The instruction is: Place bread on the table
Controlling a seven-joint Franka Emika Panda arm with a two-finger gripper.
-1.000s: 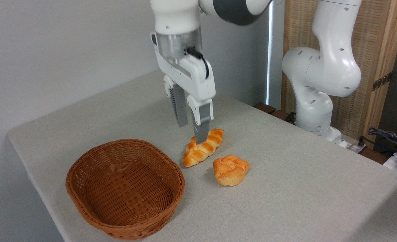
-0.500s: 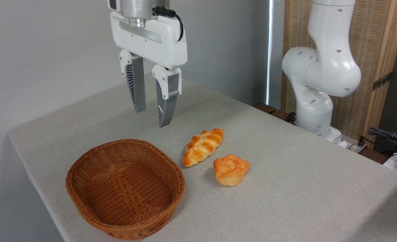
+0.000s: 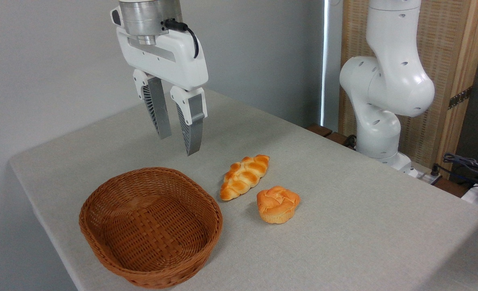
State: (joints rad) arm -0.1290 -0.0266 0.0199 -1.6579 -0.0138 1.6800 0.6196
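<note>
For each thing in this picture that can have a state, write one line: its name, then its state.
Tool: open, empty, raised above the table behind the basket.
Basket: upright, empty.
Bread: resting on the table, outside the basket.
Braided loaf: lying on the table, apart from the bread.

The picture is bright and clear, with soft, even light. A thin strip of daylight (image 3: 324, 60) glows at the back. The bread (image 3: 278, 204) has a small soft shadow on the table (image 3: 364, 226) to its left. The basket (image 3: 151, 226) is darker inside. The white arm (image 3: 388, 81) shines a little. Nothing looks blurry, and the edges look straight
</note>
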